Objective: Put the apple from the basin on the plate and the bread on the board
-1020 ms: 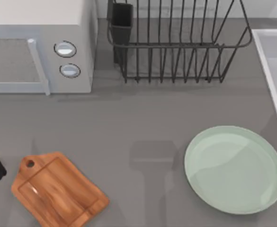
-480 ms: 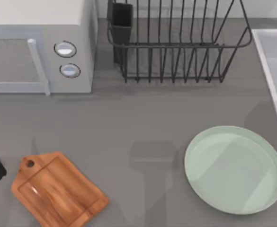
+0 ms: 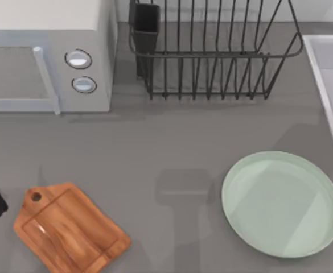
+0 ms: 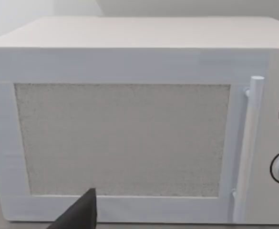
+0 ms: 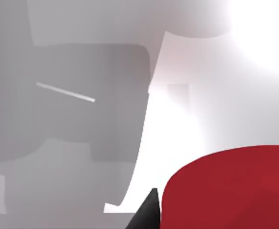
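Sitting close under the right gripper, within the pale basin: apple, red, smooth, rounded; judged light, rigid, slippery. Grip across its widest part. Finger state: cannot tell. Plate waits bare on table.

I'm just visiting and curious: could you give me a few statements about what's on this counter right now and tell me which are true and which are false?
1. The plate has nothing on it. True.
2. The board lies on the counter's right side. False: it is at the left, and the plate is at the right.
3. The apple shows large and red, close in the right wrist view. True.
4. The bread sits on the board. False: the board is bare.
5. The microwave door is shut in the left wrist view. True.
6. The dish rack stands between the board and the plate. False: it stands behind them, beside the microwave.
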